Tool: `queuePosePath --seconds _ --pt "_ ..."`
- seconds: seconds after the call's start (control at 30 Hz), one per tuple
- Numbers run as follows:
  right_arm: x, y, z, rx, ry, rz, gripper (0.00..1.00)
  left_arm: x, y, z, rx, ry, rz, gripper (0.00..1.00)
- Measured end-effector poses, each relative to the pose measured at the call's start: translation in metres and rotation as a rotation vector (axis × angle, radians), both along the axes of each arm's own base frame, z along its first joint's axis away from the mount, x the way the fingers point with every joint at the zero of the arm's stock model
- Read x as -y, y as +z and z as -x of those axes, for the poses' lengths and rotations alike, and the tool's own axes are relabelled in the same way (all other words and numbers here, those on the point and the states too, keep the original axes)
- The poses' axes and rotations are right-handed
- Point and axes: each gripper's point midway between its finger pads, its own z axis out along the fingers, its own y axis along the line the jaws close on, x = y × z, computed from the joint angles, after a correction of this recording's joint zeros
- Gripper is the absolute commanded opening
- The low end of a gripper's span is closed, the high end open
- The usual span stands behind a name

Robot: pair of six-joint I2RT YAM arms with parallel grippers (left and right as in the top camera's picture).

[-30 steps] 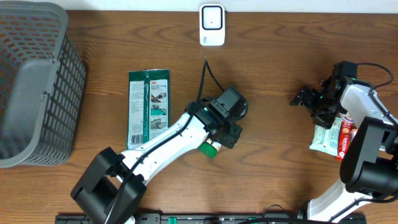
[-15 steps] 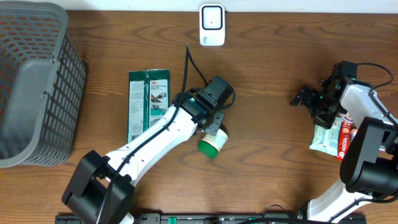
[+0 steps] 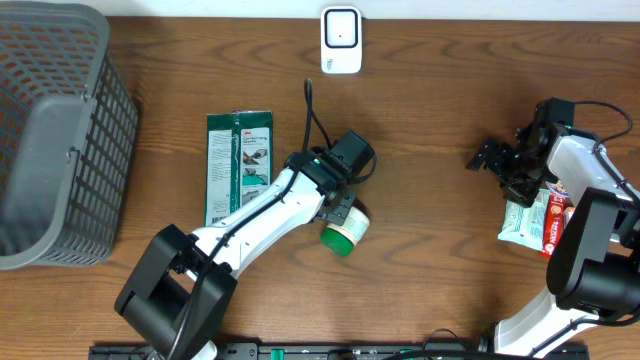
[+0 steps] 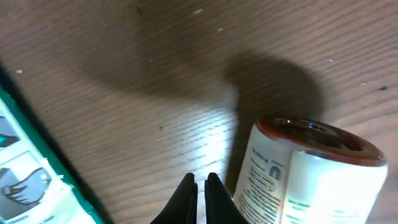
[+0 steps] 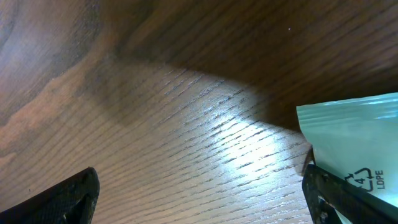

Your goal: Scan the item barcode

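Note:
A white bottle with a green cap point(image 3: 344, 232) lies on its side on the wooden table, its printed label facing the left wrist view point(image 4: 298, 177). My left gripper point(image 3: 341, 204) is shut and holds nothing, its tips point(image 4: 199, 186) just left of the bottle. A white device point(image 3: 341, 40) stands at the table's back edge. My right gripper point(image 3: 500, 170) stands open low over bare wood at the right point(image 5: 205, 199), beside a pale green pouch point(image 5: 357, 140).
A green flat package point(image 3: 238, 166) lies left of my left arm, and its edge shows in the left wrist view point(image 4: 25, 180). A grey mesh basket point(image 3: 50, 130) fills the far left. The pale pouch point(image 3: 520, 222) and a red box point(image 3: 556, 222) lie at the right edge.
My left arm has moved to the left, and more of the bottle now shows. The right arm has not moved.

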Motion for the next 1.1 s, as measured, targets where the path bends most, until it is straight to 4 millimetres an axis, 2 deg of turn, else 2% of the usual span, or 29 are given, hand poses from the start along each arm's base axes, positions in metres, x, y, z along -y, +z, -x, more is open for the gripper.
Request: queuePosePath --seconds 0.73,1.1 --pt "0.000 0.000 0.000 0.000 0.000 0.000 0.99 0.034 0.003 0.030 -0.172 -0.050 0.196 0.08" --pt "0.000 0.000 0.000 0.000 0.000 0.000 0.99 0.037 0.004 0.034 -0.192 -0.056 0.218 0.07"
